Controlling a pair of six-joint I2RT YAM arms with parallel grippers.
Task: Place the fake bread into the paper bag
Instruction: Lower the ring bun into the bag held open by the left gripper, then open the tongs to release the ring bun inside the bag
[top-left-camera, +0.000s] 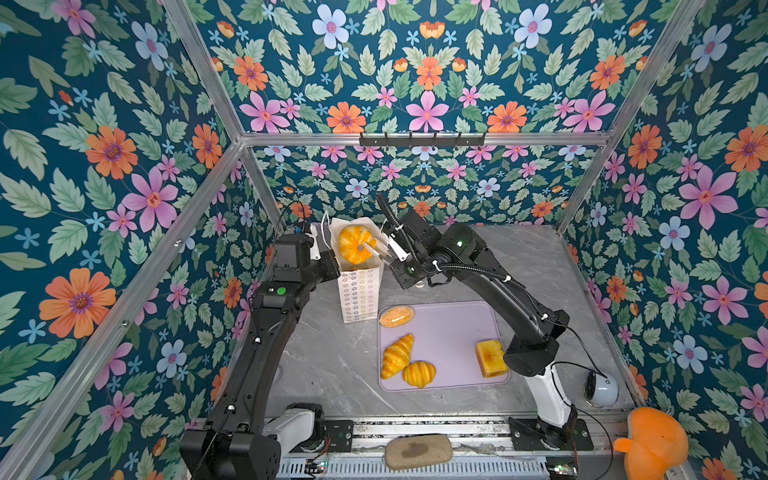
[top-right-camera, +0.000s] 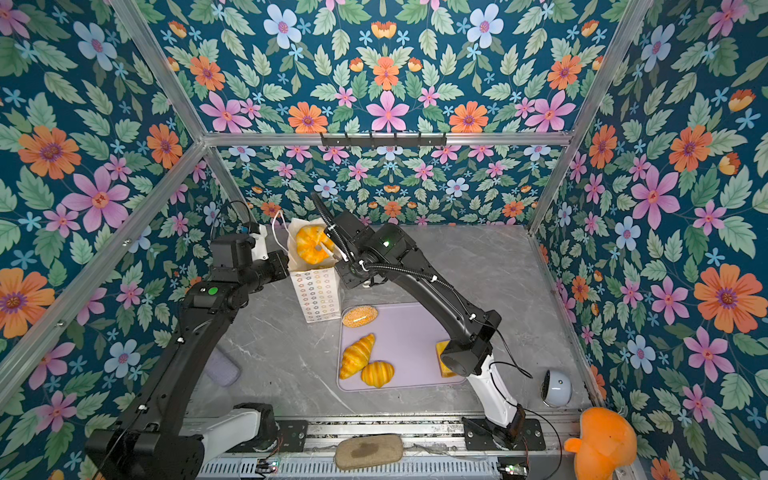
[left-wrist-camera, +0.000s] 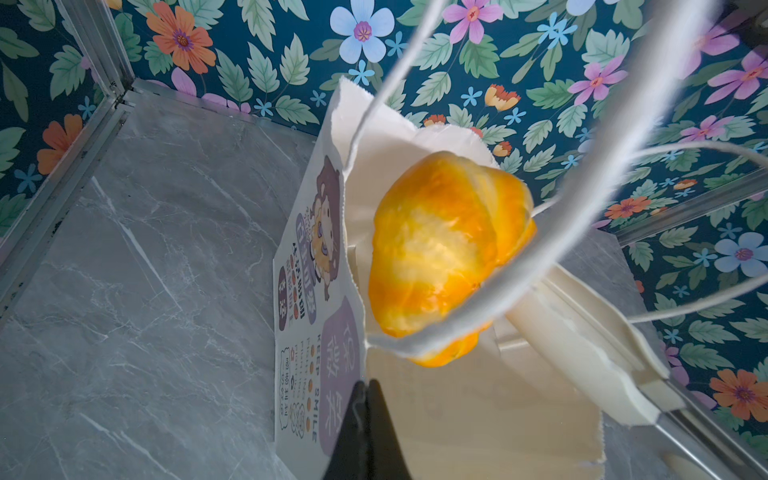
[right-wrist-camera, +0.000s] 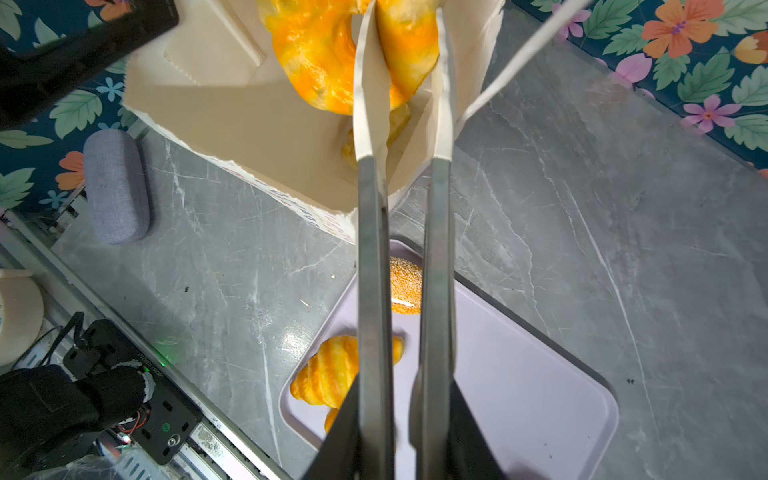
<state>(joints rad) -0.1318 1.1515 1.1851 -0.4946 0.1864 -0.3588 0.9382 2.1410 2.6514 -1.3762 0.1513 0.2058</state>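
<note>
Two black arms on show! The left arm (top-left-camera: 266, 345) wears a round green button (top-left-camera: 281, 291) well back from the left claw (left-wrist-camera: 368, 386), with a white shell (top-left-camera: 291, 426) at its foot. The right arm (top-left-camera: 503, 299) trails a ribbed black cable (top-left-camera: 478, 271) behind the right claw (top-left-camera: 371, 248), a green light (top-left-camera: 459, 243) glowing nearby, its long grey metal fingers (right-wrist-camera: 372, 291) capped in white.

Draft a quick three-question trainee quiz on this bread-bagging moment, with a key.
1. True or false: the right tool grips the ring bun at the mouth of the paper bag.
2. How many bakery items lie on the lilac tray?
3. Which one lies nearest the bag? A) toast block B) speckled bun C) croissant

Key: 1 true; 2 four; 3 B.
</note>
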